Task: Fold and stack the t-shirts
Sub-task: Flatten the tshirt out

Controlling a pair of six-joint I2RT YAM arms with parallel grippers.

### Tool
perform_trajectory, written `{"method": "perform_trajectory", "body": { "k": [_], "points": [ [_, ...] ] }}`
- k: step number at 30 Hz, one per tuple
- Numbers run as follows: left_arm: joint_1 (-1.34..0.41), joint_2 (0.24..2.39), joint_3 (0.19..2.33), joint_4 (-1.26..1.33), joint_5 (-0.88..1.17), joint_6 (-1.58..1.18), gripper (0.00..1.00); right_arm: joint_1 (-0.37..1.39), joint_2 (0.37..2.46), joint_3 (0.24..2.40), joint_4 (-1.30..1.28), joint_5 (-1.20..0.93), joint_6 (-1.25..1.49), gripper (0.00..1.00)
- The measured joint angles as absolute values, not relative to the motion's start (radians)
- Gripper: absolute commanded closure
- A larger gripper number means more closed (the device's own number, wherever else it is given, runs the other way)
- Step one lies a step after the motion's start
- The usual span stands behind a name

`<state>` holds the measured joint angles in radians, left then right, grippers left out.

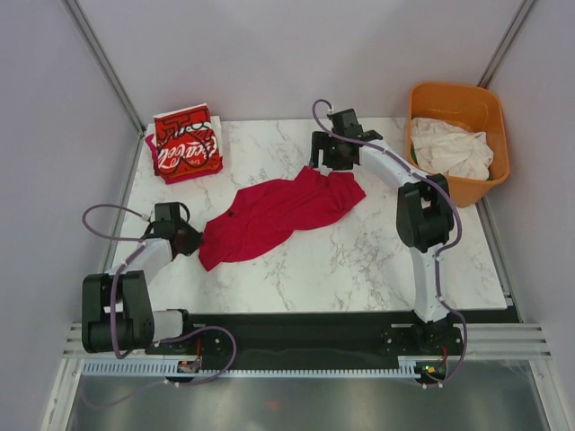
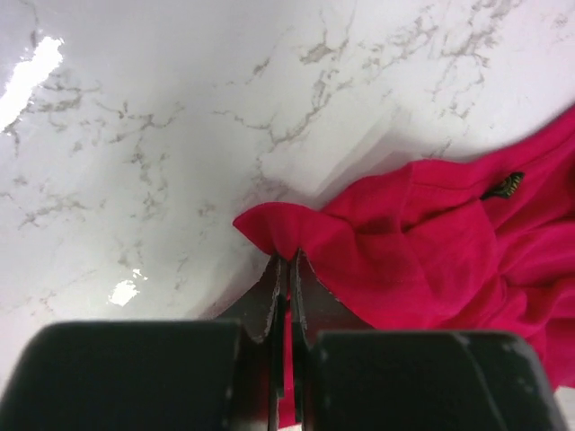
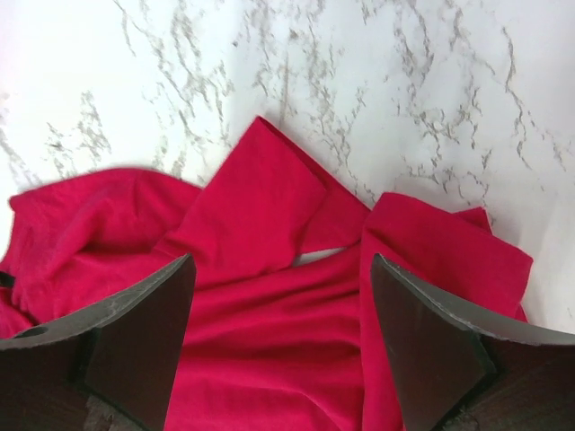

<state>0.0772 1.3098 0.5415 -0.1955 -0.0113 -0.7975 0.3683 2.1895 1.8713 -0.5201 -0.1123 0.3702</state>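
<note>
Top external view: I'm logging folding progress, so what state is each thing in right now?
Plain crimson red cloth t-shirt: unfolded, rumpled on the white marble table.
Red Coca-Cola print t-shirt: folded, far left corner.
Off-white cloth shirts: crumpled in the orange plastic tub.
Left fingers: shut on the crimson t-shirt's edge.
Right fingers: open over the crimson t-shirt.

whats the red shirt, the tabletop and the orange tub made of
Red shirt: soft matte cloth, it creases and bunches. Tabletop: glossy marble-look slab, grey veins and glare; possibly laminate. Orange tub: probably smooth rigid plastic, judging by its moulded rim.
</note>
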Motion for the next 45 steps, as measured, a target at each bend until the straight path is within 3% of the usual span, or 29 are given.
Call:
{"method": "perform_trajectory", "body": {
  "k": [3, 7, 11, 14, 16, 18, 21, 26, 30, 34, 35, 36, 37, 38, 45],
  "points": [
    [0.067, 1.201, 0.514, -0.228, 0.010, -0.799, 0.98, 0.370, 2.180, 1.835, -0.526, -0.073, 0.373, 0.13],
    [-0.035, 0.848, 0.508, -0.361, -0.014, -0.813, 0.98, 0.371, 2.087, 1.645, -0.506, 0.018, 0.389, 0.14],
    [-0.049, 0.584, 0.509, -0.483, -0.024, -0.846, 0.98, 0.371, 2.054, 1.539, -0.499, 0.094, 0.389, 0.18],
    [-0.084, 0.514, 0.479, -0.538, -0.026, -0.878, 0.98, 0.374, 2.067, 1.527, -0.492, 0.130, 0.388, 0.25],
    [-0.101, 0.521, 0.454, -0.569, -0.025, -0.891, 0.98, 0.381, 2.084, 1.541, -0.492, 0.157, 0.380, 0.45],
    [-0.102, 0.539, 0.440, -0.599, -0.026, -0.897, 0.98, 0.391, 2.112, 1.573, -0.495, 0.184, 0.365, 0.80],
    [-0.102, 0.552, 0.437, -0.623, -0.030, -0.900, 0.98, 0.405, 2.125, 1.588, -0.497, 0.236, 0.360, 0.98],
    [-0.102, 0.547, 0.436, -0.619, -0.033, -0.900, 0.98, 0.414, 2.040, 1.539, -0.501, 0.279, 0.358, 1.00],
    [-0.102, 0.536, 0.435, -0.619, -0.033, -0.900, 0.98, 0.414, 1.814, 1.380, -0.505, 0.286, 0.358, 1.00],
    [-0.102, 0.490, 0.435, -0.619, -0.034, -0.900, 0.98, 0.413, 1.526, 1.196, -0.522, 0.285, 0.396, 0.95],
    [-0.102, 0.475, 0.435, -0.619, -0.035, -0.899, 0.98, 0.412, 1.444, 1.153, -0.537, 0.287, 0.416, 0.79],
    [-0.102, 0.459, 0.435, -0.619, -0.036, -0.899, 0.98, 0.411, 1.374, 1.111, -0.547, 0.288, 0.448, 0.50],
    [-0.102, 0.446, 0.435, -0.619, -0.039, -0.899, 0.98, 0.410, 1.298, 1.065, -0.556, 0.289, 0.486, 0.07],
    [-0.103, 0.435, 0.436, -0.619, -0.044, -0.899, 0.98, 0.408, 1.219, 1.015, -0.565, 0.287, 0.525, 0.02],
    [-0.102, 0.414, 0.457, -0.620, -0.051, -0.897, 0.98, 0.403, 0.863, 0.688, -0.600, 0.205, 0.775, 0.02]
  ]
}}
